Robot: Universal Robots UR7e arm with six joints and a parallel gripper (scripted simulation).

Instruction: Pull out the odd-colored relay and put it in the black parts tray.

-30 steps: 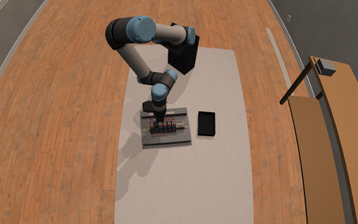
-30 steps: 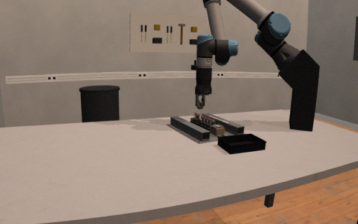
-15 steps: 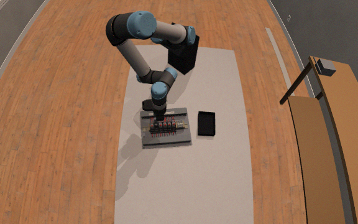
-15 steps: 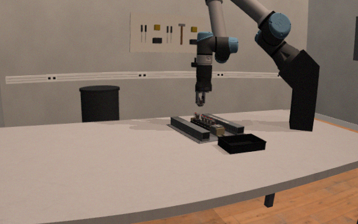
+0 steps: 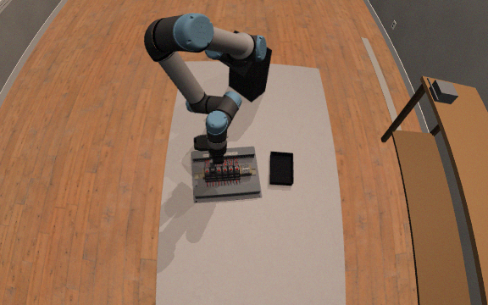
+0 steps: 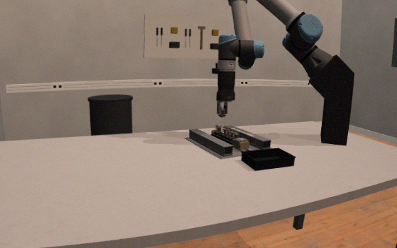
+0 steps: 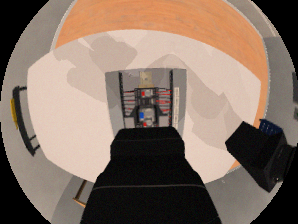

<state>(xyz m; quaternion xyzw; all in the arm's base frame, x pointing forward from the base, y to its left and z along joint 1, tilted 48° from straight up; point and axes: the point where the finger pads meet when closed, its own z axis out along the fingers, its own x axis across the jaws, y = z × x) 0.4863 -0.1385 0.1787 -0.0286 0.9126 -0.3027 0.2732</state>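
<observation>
So, table (image 6: 81,193): one, pale grey, carrying everything below.
Relay panel (image 5: 227,195): one, lying flat on the table.
Black parts tray (image 6: 268,159): one, just beside the panel.
Relays on the panel (image 6: 227,131): five red-buttoned ones countable in the row.
Gripper (image 6: 222,111): one, clenched on the relay (image 6: 222,112), which hangs between its fingers, above the row and apart from it.
Hard to make out: the held relay's button colour; in the wrist view the dark gripper body covers the lower middle.
</observation>
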